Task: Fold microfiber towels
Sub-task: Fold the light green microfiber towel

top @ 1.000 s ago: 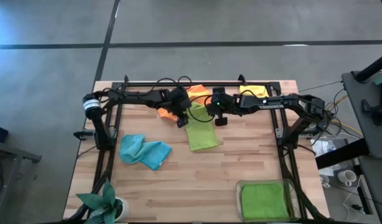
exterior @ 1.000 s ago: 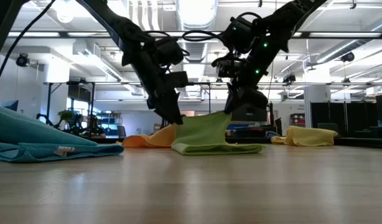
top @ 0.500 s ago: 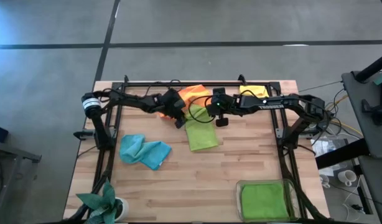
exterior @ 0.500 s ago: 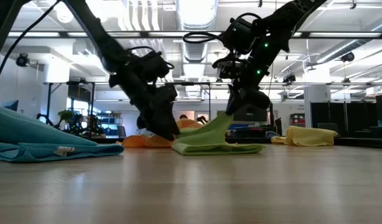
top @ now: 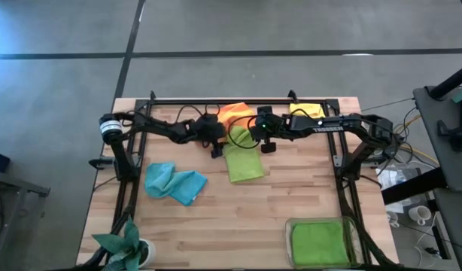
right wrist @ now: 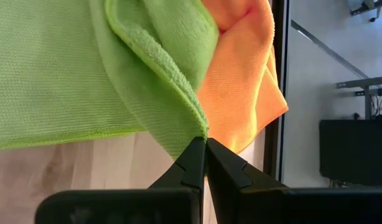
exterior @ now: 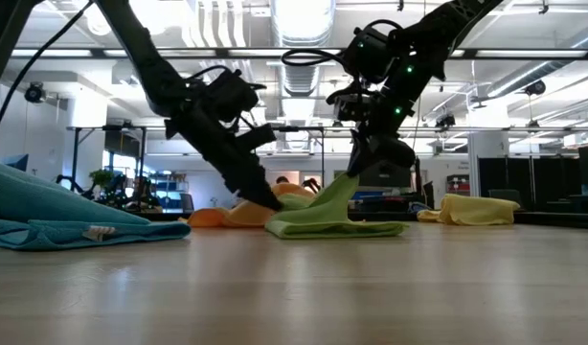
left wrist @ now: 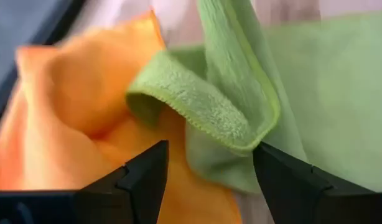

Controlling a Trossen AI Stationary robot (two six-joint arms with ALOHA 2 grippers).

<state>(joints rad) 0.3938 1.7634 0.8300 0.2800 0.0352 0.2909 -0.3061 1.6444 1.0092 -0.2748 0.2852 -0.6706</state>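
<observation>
A yellow-green towel [top: 244, 162] lies at mid-table, its far edge raised. My right gripper [top: 264, 144] is shut on its far right corner, held above the table in the low view [exterior: 355, 171]. My left gripper [left wrist: 206, 180] is open, low over the table [top: 216, 147], just short of the towel's loose far left corner [left wrist: 197, 106]. That corner droops onto an orange towel [top: 232, 114]. A yellow towel [top: 307, 111] lies at the far right and a light blue one [top: 174, 183] at the left. A green one [top: 319, 241] lies folded in the tray. My right gripper pinches the yellow-green towel's hemmed corner [right wrist: 192, 126] between its two fingertips, slanting down from the table's right. The corner is lifted, and the cloth slopes down from it [exterior: 334, 195] to the rest of the towel, which lies flat on the table [exterior: 337, 228].
A clear plastic tray [top: 351, 226] stands at the near right corner. A small green plant [top: 126, 242] stands at the near left corner. A black frame rail [top: 238, 100] runs along the far edge. Bare wood lies in the near middle.
My left gripper has let go of the yellow-green towel's far left corner and has sunk toward the table. That corner, held up a second ago, has dropped onto the orange towel. My right gripper still holds its corner up.
</observation>
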